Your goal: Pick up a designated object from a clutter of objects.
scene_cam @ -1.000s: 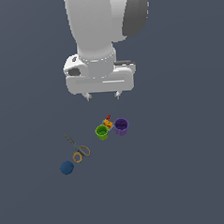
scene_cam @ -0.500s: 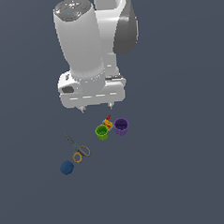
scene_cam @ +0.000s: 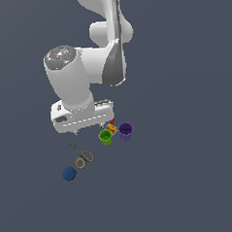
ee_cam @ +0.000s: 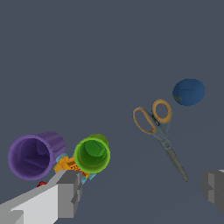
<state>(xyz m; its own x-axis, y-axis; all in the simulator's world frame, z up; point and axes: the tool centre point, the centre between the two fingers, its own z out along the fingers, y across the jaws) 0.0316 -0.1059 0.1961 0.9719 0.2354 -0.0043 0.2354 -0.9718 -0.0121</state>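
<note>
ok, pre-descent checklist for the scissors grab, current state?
1. Target in view: the small grey-bladed scissors with orange ring handles lie flat, unobstructed: ok.
2. End effector open, fingers spread wide: ok.
3. End effector centred over scissors: blade tip lies between the fingers, handles lie beyond them: not ok.
4. Clearance from the blue ball: apart from the handles, but close: ok.
5. Clearance from the green cup: near one finger: cannot tell.
6. Height above floor: cannot tell.
</note>
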